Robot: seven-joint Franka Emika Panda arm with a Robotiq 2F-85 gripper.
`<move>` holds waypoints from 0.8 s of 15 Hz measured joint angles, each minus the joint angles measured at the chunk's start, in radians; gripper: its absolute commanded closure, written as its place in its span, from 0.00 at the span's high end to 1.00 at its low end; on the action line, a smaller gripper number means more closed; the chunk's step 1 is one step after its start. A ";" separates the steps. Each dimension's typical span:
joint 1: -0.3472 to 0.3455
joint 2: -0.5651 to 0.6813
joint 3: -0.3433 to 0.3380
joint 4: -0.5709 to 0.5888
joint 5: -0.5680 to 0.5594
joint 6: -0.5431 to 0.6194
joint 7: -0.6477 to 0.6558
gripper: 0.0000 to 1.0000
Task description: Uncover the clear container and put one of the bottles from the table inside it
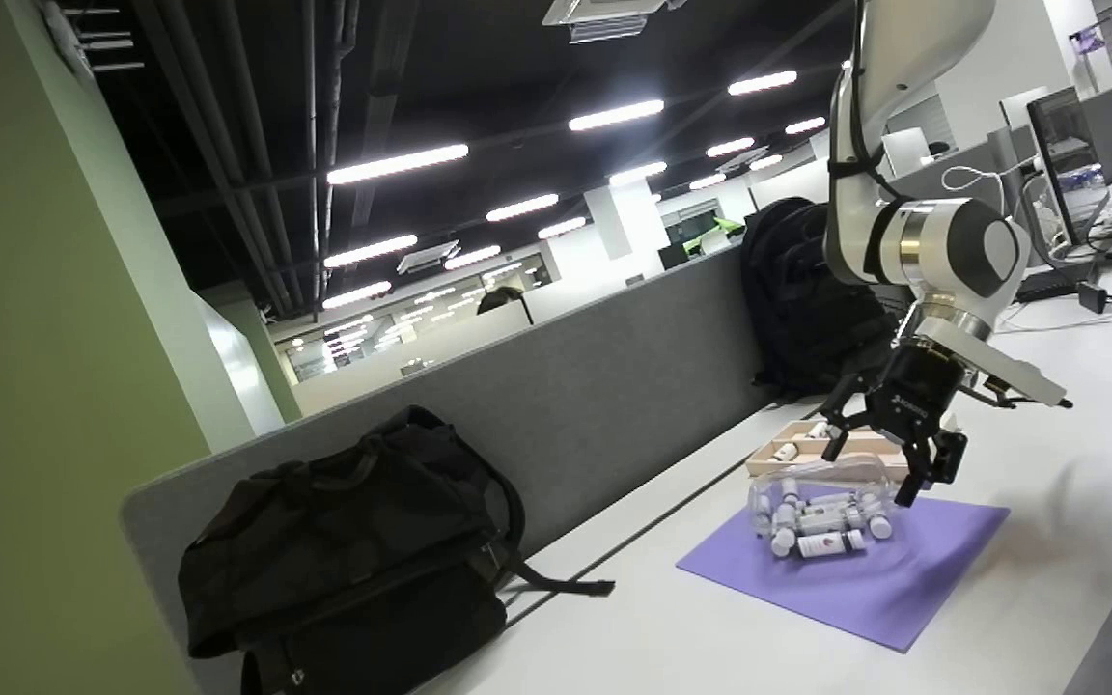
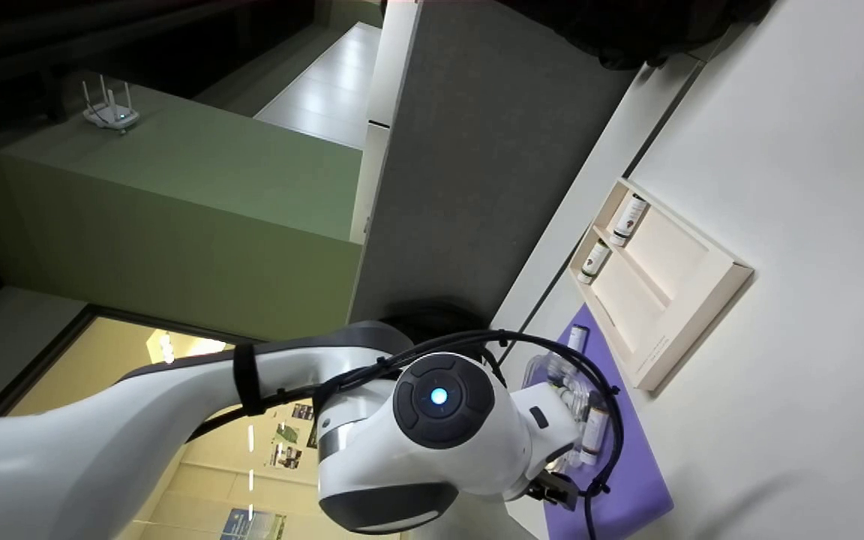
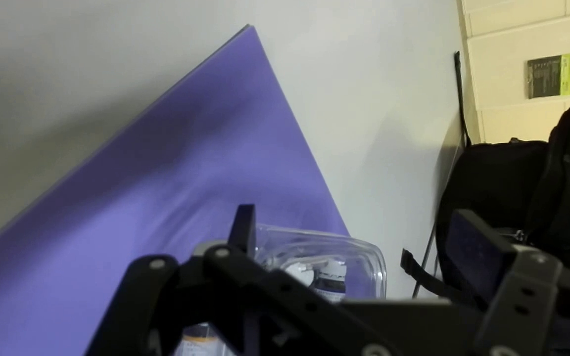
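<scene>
The gripper (image 1: 869, 473) is black, with pale round screws (image 3: 222, 252) along its linkages (image 3: 260, 282); behind it, the white arm (image 2: 379, 457) carries a silver band (image 2: 337, 439), tied black cables (image 2: 503, 337) and a dark, blue-lit button disc (image 2: 432, 431).

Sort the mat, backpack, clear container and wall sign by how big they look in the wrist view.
Largest to smallest, as far as each shows:
1. Mat, cut off by the edge
2. Backpack, also cut off
3. Clear container, partly hidden
4. Wall sign, cut off; farther away, so its true rank is unsure
</scene>
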 measured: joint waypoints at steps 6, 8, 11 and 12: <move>0.000 -0.002 -0.001 0.000 0.056 0.000 -0.129 1.00; 0.000 -0.003 -0.002 0.000 0.070 0.000 -0.156 1.00; -0.002 -0.004 -0.006 -0.001 0.088 0.000 -0.192 1.00; -0.002 -0.005 -0.009 -0.001 0.092 0.000 -0.202 1.00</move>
